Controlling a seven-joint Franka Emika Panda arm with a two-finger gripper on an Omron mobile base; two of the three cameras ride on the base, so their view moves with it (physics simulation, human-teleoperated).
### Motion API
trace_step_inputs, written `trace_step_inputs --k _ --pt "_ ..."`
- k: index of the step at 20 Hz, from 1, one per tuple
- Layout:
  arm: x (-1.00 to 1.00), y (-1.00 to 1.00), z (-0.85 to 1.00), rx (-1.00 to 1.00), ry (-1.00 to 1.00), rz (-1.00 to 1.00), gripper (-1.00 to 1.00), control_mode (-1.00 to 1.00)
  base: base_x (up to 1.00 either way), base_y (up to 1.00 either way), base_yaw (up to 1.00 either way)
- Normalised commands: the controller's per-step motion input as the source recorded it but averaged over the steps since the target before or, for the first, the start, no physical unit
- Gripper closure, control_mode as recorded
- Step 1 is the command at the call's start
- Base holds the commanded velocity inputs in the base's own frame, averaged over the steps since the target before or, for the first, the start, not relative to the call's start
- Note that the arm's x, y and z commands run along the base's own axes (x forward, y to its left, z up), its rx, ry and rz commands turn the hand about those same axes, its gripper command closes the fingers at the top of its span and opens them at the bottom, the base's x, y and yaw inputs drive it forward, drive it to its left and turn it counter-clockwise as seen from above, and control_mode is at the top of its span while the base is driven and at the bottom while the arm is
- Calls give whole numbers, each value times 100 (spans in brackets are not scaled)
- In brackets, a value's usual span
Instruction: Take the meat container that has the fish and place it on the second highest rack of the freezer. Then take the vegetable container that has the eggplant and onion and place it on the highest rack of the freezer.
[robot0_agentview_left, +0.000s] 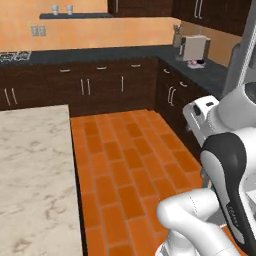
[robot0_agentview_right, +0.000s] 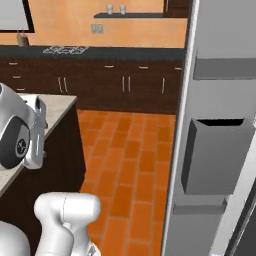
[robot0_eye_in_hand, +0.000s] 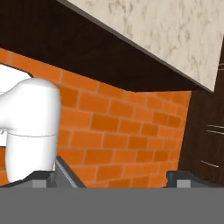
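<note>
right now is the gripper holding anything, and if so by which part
Nothing is held. In the hand view the gripper stands open, its two dark fingertips wide apart with only orange brick floor between them.

Pretty clearly a home kitchen, rendered: dark wood cabinets with little metal handles run along two walls under a dark worktop, and there's a marble-topped island on an orange brick-tile floor. A stove top sits in the back counter, a coffee machine stands in the corner, two cups are up on a wall shelf, and a tall grey fridge door with door bins is standing open on the right
</note>
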Motion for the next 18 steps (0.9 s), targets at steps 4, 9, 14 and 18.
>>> trace_step_inputs --k 4,9,14,18 --pt "0 0 0 0 0 0 -100 100 56 45 17" --pt "0 0 0 0 0 0 -100 100 96 10 3" --pt "0 0 0 0 0 0 -100 100 100 4 0" --pt "0 0 0 0 0 0 -100 100 100 3 0"
